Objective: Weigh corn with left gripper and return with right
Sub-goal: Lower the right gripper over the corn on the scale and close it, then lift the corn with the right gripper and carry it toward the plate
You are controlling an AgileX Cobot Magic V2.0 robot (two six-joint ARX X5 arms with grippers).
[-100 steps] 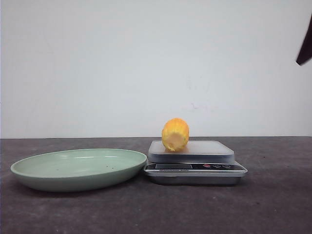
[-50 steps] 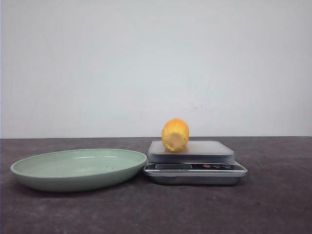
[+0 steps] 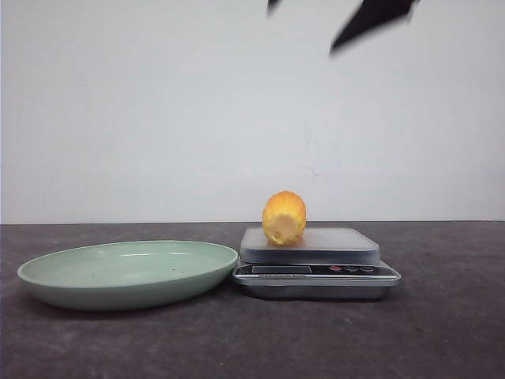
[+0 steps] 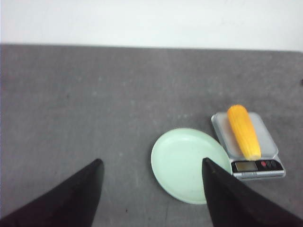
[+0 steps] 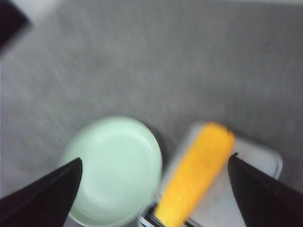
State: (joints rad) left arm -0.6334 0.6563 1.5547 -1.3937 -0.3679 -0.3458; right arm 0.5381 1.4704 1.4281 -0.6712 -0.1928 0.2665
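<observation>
The yellow-orange corn (image 3: pixel 283 217) lies on the platform of a small silver kitchen scale (image 3: pixel 316 259), its paler cut end facing me. It also shows in the left wrist view (image 4: pixel 244 131) and, blurred, in the right wrist view (image 5: pixel 196 174). The empty pale green plate (image 3: pixel 126 272) sits just left of the scale. My right gripper (image 5: pixel 154 163) is open and empty, high above the plate and the scale; its black fingertips (image 3: pixel 371 17) show at the top of the front view. My left gripper (image 4: pixel 151 163) is open and empty, high above the table, in front of and to the left of the plate (image 4: pixel 189 164).
The dark grey table (image 3: pixel 442 332) runs to a white wall (image 3: pixel 158 110) behind. The scale's display and buttons (image 3: pixel 316 270) face the front. Nothing else stands on the table.
The right gripper left the front view at the right edge, then came in at the top, above the scale. The corn, scale and plate have not moved.
</observation>
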